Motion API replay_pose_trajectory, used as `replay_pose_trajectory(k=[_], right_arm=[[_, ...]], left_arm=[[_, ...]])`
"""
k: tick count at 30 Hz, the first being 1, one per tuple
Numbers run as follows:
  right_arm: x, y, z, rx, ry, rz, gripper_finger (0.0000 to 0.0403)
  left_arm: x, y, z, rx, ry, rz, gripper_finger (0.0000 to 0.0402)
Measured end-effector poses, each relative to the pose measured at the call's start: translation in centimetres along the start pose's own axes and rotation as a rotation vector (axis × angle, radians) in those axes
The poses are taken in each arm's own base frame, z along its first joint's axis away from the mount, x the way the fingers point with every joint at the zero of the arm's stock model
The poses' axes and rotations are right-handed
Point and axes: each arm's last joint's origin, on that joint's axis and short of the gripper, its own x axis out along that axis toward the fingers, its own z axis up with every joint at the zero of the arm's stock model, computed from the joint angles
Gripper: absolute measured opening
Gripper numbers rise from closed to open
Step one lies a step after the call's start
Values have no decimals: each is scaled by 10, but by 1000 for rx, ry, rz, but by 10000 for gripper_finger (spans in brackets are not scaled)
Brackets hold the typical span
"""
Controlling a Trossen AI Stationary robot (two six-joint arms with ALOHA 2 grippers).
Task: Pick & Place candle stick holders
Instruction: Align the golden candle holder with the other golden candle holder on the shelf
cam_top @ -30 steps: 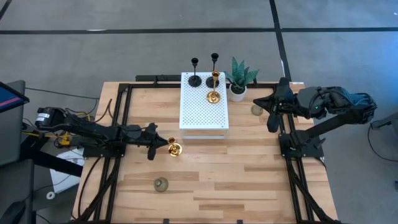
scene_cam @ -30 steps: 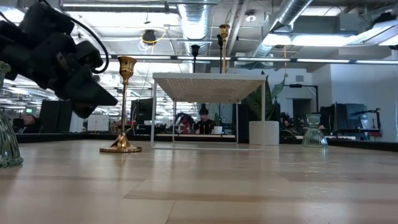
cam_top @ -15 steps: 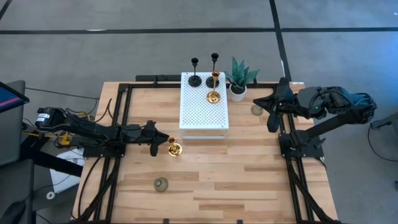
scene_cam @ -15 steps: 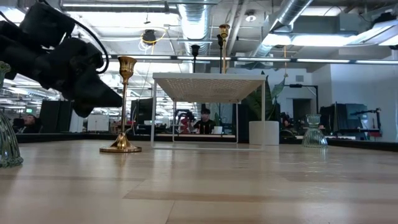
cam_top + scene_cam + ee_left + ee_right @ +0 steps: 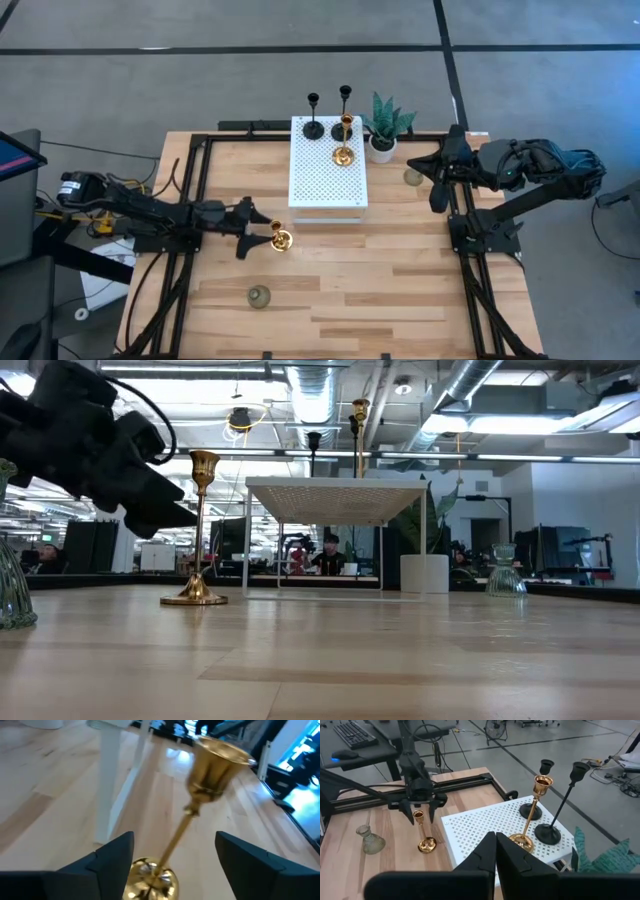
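On the white perforated stand (image 5: 328, 175): two slim black holders (image 5: 314, 126) at its far edge and one gold holder (image 5: 344, 155) upright beside them (potted plant (image 5: 385, 125) just off the stand's right edge). On the worktop (image 5: 400, 280): second gold holder (image 5: 280, 239) upright between the wide-spread fingers of the left gripper (image 5: 262, 232), untouched, with one pale-green glass holder (image 5: 259, 296) nearer the front and another (image 5: 412, 177) by the right gripper (image 5: 437, 180), fingers pressed together. Compared with a second ago, left gripper opened to straddle the gold holder; right arm unchanged.
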Motion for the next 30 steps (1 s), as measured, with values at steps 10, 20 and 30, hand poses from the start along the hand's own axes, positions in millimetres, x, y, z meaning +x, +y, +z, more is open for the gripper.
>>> replay_pose_trajectory(k=[10, 20, 30], right_arm=[[0, 0, 0, 23, 0, 0, 0], [0, 0, 1, 30, -11, 2, 0], [0, 0, 2, 33, -16, 4, 0]], left_arm=[[0, -3, 1, 8, -21, 15, 282], [9, -4, 2, 9, -41, 13, 282], [35, -8, 8, 64, 26, 30, 273]])
